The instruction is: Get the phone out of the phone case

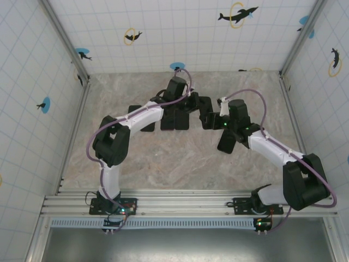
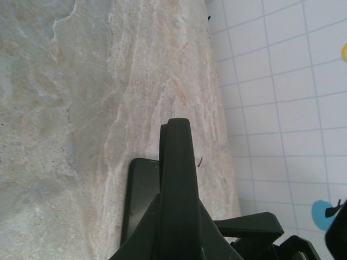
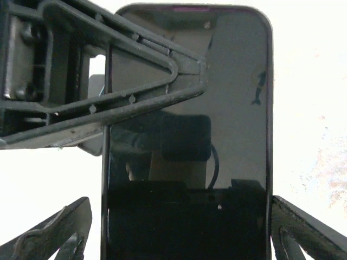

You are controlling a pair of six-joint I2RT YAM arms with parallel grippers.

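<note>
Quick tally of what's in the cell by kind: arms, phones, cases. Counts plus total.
robot arms: 2 (left arm, right arm)
phones: at least 3
phone case: 1, seen as a purple rim along one phone's top edge
total: at least 6

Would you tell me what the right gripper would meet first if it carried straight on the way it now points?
Most likely the phone, lying dead ahead between the open fingers of the right gripper. A finger of the left gripper crosses the phone's upper left; whether it sits nearer is unclear.
</note>
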